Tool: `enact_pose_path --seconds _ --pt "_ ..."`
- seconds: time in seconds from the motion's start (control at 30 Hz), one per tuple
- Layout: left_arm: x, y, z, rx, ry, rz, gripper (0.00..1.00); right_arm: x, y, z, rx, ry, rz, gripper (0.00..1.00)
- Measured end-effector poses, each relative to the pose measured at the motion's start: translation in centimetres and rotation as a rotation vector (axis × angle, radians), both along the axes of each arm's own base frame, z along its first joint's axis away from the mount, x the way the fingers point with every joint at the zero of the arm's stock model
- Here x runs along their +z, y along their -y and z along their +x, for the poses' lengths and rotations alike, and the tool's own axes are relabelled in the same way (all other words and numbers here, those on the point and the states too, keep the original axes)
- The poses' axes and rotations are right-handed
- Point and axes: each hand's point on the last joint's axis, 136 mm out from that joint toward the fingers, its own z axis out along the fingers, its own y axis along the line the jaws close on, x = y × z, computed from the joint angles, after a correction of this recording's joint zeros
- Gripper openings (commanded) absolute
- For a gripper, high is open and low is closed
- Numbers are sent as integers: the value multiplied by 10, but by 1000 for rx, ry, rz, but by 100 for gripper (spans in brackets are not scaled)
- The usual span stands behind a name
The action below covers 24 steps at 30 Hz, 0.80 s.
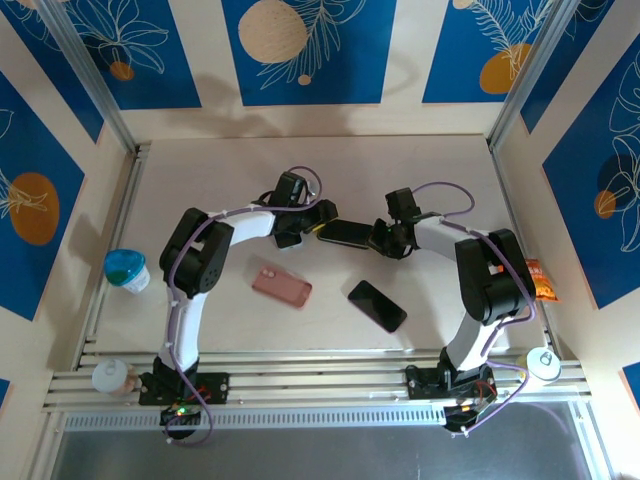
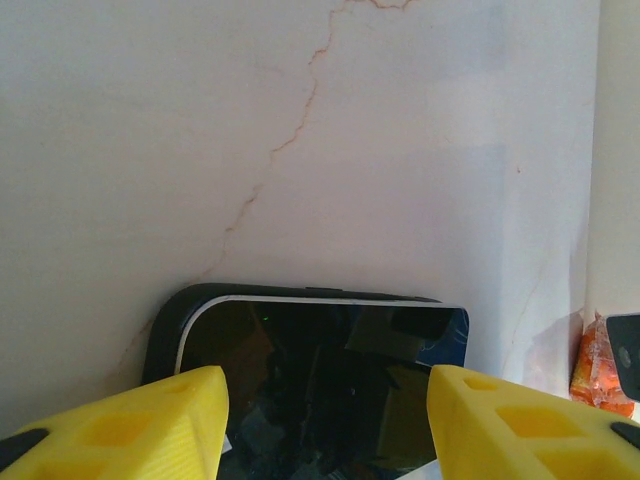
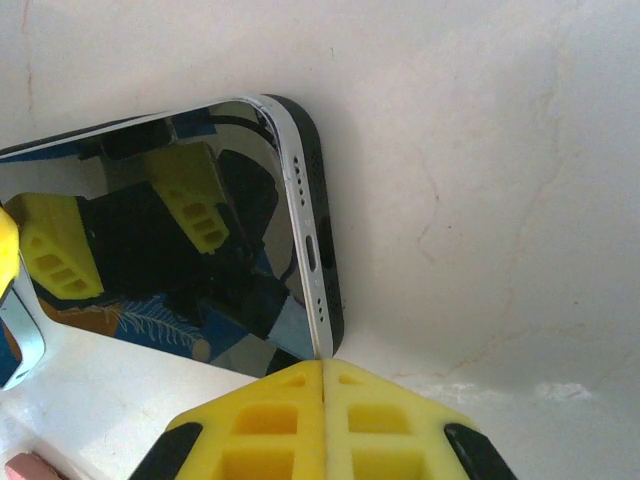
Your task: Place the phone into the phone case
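Note:
A black-screened phone [image 1: 345, 232] lies at mid-table between both grippers, its silver edge sitting partly in a black phone case [image 2: 165, 320]. My left gripper [image 1: 316, 226] is at the phone's left end. In the left wrist view its yellow fingers [image 2: 150, 420] stand apart over the phone [image 2: 330, 370], one near each side, and I cannot tell whether they touch it. My right gripper [image 1: 378, 240] is shut, its joined tips [image 3: 325, 365] against the corner of the phone's port end [image 3: 315, 250]. There the case's rim [image 3: 315, 160] shows behind the silver edge.
A pink case [image 1: 281, 286] and a second black phone [image 1: 377, 305] lie nearer the arms. A teal-lidded cup [image 1: 127, 268] stands at the left and a cup [image 1: 110, 375] at the near left. A white-lidded cup [image 1: 540, 362] and an orange packet [image 1: 540, 280] are at the right.

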Motion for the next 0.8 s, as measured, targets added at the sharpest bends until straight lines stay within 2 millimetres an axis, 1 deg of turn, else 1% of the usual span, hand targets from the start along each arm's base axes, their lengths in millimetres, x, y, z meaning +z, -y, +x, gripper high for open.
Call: enact_pose_path --seconds 0.27,0.47,0.6,0.8 --pt "0 1 1 4 -3 -7 56 1 2 0 0 0 -4 0" --pt "2 1 2 10 -3 -15 56 7 6 3 -8 9 -3 0" --pt "2 1 2 11 -1 -16 56 11 5 8 -5 23 2 0" --pt "2 1 2 14 -2 -19 56 11 3 8 1 20 14 0"
